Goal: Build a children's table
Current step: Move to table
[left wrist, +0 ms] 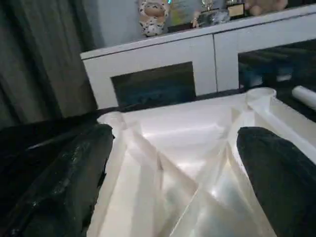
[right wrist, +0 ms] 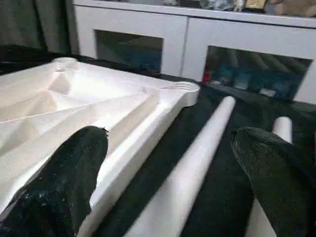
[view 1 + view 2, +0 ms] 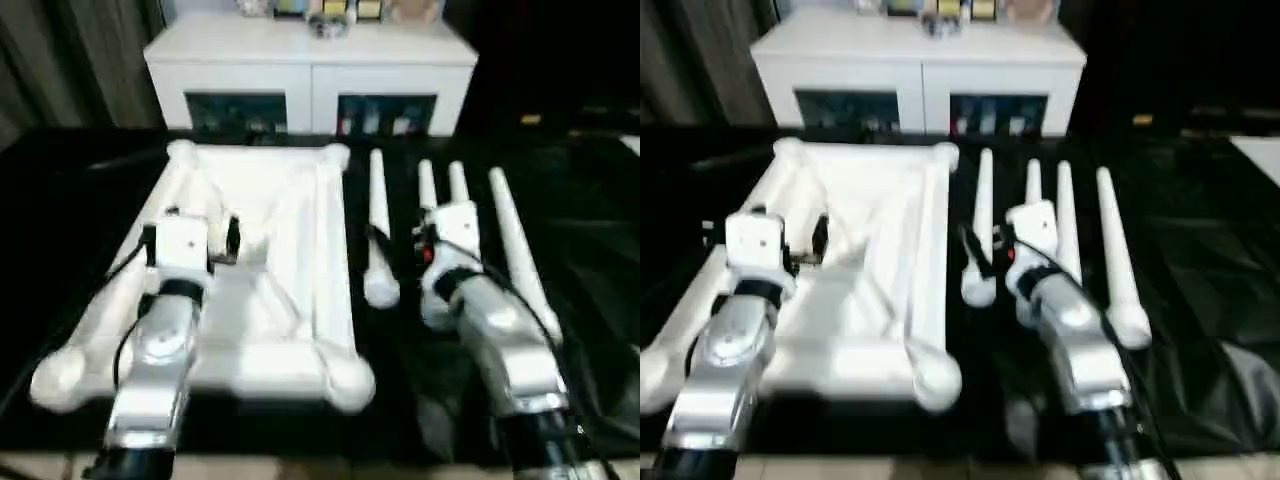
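A white cabinet with two dark glass doors is set against the far wall, small ornaments being lined along its top. Grey curtains are hung beside it. The table is covered by black sheeting.
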Robot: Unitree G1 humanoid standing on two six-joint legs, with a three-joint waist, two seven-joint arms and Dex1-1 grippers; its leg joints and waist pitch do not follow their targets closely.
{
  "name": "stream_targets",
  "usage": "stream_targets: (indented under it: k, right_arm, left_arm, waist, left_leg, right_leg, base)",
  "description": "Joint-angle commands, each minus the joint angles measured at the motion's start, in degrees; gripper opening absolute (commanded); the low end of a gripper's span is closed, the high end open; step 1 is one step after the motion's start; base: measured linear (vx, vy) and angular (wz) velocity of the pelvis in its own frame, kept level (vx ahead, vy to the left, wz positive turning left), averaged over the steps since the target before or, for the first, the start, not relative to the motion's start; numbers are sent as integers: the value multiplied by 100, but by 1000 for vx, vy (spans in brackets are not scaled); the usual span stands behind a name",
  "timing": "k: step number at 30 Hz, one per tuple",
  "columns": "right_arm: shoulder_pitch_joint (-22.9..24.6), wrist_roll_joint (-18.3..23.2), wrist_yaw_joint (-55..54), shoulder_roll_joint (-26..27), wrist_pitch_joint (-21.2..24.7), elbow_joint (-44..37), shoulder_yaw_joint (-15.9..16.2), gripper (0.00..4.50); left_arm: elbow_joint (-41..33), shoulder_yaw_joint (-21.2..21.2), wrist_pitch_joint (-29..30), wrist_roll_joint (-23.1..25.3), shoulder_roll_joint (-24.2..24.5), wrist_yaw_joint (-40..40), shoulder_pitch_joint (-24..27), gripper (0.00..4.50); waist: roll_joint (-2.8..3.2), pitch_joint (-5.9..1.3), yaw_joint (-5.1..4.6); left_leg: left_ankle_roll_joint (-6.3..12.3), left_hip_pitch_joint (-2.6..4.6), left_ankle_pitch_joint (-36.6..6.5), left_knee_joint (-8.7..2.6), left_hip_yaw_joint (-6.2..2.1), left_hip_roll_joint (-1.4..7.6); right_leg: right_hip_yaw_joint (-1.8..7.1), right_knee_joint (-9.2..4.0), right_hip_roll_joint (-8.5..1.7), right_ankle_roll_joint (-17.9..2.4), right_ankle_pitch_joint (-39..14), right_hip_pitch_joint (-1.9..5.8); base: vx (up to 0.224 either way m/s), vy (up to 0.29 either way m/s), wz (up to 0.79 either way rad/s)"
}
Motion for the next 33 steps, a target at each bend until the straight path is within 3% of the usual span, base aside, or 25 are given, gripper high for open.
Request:
stream_targets:
  k: [1,2,3,4,5,6,7,8,9,10,11,12,13,14,15,16,17,18,19,20,21,23,26,27,33]
  right_arm:
    - [-35,28,46,-69,50,10,-138,449]
    - [-37,-25,76,-90,24,20,-84,449]
    - [-37,-71,119,-111,-8,31,-25,449]
    - [-35,-104,125,-115,-22,32,3,449]
    - [-33,-131,123,-118,-33,33,26,449]
    - [-32,-121,101,-99,-15,33,16,449]
    - [-32,-118,93,-93,-9,33,12,449]
    - [-31,-102,65,-78,11,33,4,449]
    - [-44,-126,-16,-59,16,56,-5,449]
    - [-55,-123,-82,-37,61,78,-22,449]
    - [-57,-111,-99,-26,92,85,-32,449]
    - [-55,-54,-129,17,117,100,-80,449]
    - [-54,-39,-137,29,124,103,-93,449]
    - [-59,15,-151,65,152,120,-142,449]
    - [-74,30,-133,69,164,137,-156,449]
    - [-75,63,-23,35,175,128,-140,449]
    - [-80,79,65,-1,181,122,-121,449]
    - [-81,92,180,-50,169,100,-93,449]
    - [-78,122,348,-125,150,55,-56,449]
    - [-70,197,604,-229,139,-41,-6,449]
    - [-70,197,604,-229,139,-41,-6,449]
    - [-53,355,946,-345,171,-216,43,449]
    - [116,892,2345,-1058,512,-922,361,449]
    - [167,990,2622,-1248,581,-1087,411,449]
    - [357,1260,3692,-2139,838,-1618,514,450]
  left_arm:
    - [-27,-87,150,-87,-117,60,24,450]
    - [-34,-77,141,-81,-100,42,34,450]
    - [-50,-93,89,-13,-57,41,38,450]
    - [-69,-94,61,14,-41,37,44,450]
    - [-86,-93,33,32,-32,32,49,450]
    - [-105,-94,36,71,-22,54,50,450]
    - [-111,-94,37,85,-18,62,50,450]
    - [-125,-91,44,117,-9,83,50,450]
    - [-150,-110,81,171,13,91,39,450]
    - [-157,-133,141,216,24,77,20,450]
    - [-153,-144,169,229,28,68,11,450]
    - [-143,-145,181,137,18,-22,-1,450]
    - [-140,-145,184,112,15,-46,-4,450]
    - [-136,-192,221,102,68,-158,-29,450]
    - [-125,-261,223,109,148,-266,-50,450]
    - [-105,-342,103,66,289,-508,-52,450]
    - [-89,-398,13,48,384,-663,-56,450]
    - [-49,-400,45,-120,481,-931,-76,450]
    - [-3,-404,65,-322,648,-1329,-114,450]
    - [51,-456,81,-512,904,-1869,-161,450]
    - [51,-456,81,-512,904,-1869,-161,450]
    - [98,-546,94,-643,1205,-2487,-219,450]
    - [350,-810,14,-995,2049,-4294,-423,450]
    - [381,-907,73,-1072,2233,-4662,-472,450]
    - [623,-1404,-88,-1030,2885,-5771,-739,414]
  waist:
    - [-72,-255,-57]
    - [-433,-357,19]
    - [-494,-352,265]
    - [-469,-398,264]
    - [-367,-436,337]
    - [-268,-421,343]
    - [-164,-421,333]
    - [11,-476,283]
    - [15,-415,240]
    - [219,-430,74]
    - [243,-381,108]
    - [239,-348,93]
    - [172,-354,83]
    - [237,-319,222]
    - [75,-336,232]
    - [-64,-347,300]
    - [-306,-354,573]
    - [-262,-315,717]
    - [-289,-274,730]
    - [-151,-252,741]
    - [-94,-260,754]
    - [-54,-241,677]
    - [58,-238,693]
    - [146,-237,668]
    - [147,-227,613]
  left_leg:
    - [2114,300,430,-666,-251,806]
    - [1681,8,239,-226,72,246]
    - [988,-222,4,276,109,-19]
    - [687,-334,325,271,-23,100]
    - [204,-473,1401,209,-128,244]
    - [-35,-555,2038,-15,-117,400]
    - [-148,-471,2442,-158,-96,510]
    - [-366,-155,3585,-81,-189,787]
    - [-177,-225,4125,-143,-577,720]
    - [117,96,4915,-316,-1184,925]
    - [249,68,4442,-444,-1291,1024]
    - [245,59,2813,-565,-1032,1460]
    - [515,82,2300,-561,-1050,1492]
    - [1113,-3,1485,-579,-720,1275]
    - [1660,-18,997,-421,-516,983]
    - [1619,-149,759,-183,-267,659]
    - [1024,-532,248,250,117,221]
    - [270,-504,402,68,89,365]
    - [122,-513,414,-30,126,373]
    - [-107,-513,503,-242,101,473]
    - [-210,-467,410,-309,101,537]
    - [-422,-349,-165,-492,166,671]
    - [-464,-191,-841,-598,223,816]
    - [-457,-213,-908,-642,209,839]
    - [-490,-181,-1335,-690,307,891]
  right_leg:
    - [177,-447,-271,-140,1278,-124]
    - [591,-937,-524,-300,1751,318]
    - [1091,-1267,-1026,-569,833,695]
    - [1115,-1104,-1121,-907,1486,860]
    - [980,-776,-1018,-1357,4389,933]
    - [759,-588,-680,-1579,6417,890]
    - [555,-520,-401,-1601,6355,761]
    - [264,-468,-55,-1670,4680,418]
    - [66,-414,-98,-1712,3666,455]
    - [-78,-383,-57,-1103,799,145]
    - [-93,-305,-47,-921,118,95]
    - [-36,-144,-101,-687,-281,-61]
    - [12,-54,-138,-598,-200,-92]
    - [46,-163,-136,-808,108,-82]
    - [261,-568,-318,-1372,604,43]
    - [426,-888,-461,-1752,1009,152]
    - [720,-1187,-789,-1678,745,593]
    - [751,-1150,-784,-736,112,564]
    - [730,-1170,-690,-360,-161,580]
    - [595,-1125,-547,-31,-379,593]
    - [545,-1124,-480,66,-449,551]
    - [397,-1176,-361,-116,-863,505]
    - [422,-1211,-320,-446,-1596,369]
    - [399,-1177,-317,-601,-1357,399]
    - [374,-1169,-391,-1100,-1091,388]
  base:
    - [175,30,-3]
    - [166,-41,10]
    - [165,-39,14]
    - [165,-39,14]
    - [150,1,7]
    - [66,6,13]
    - [66,6,13]
    - [0,0,0]
    - [38,8,33]
    - [38,8,33]
    - [-18,-40,67]
    - [-27,-109,68]
    - [-27,-109,68]
    - [-33,-176,50]
    - [-40,-224,35]
    - [-40,-224,35]
    - [-36,-213,12]
    - [-61,-173,1]
    - [-61,-173,1]
    - [-79,-153,-5]
    - [-81,-104,-5]
    - [-80,-73,-3]
    - [-69,5,3]
    - [0,0,0]
    - [-18,54,2]
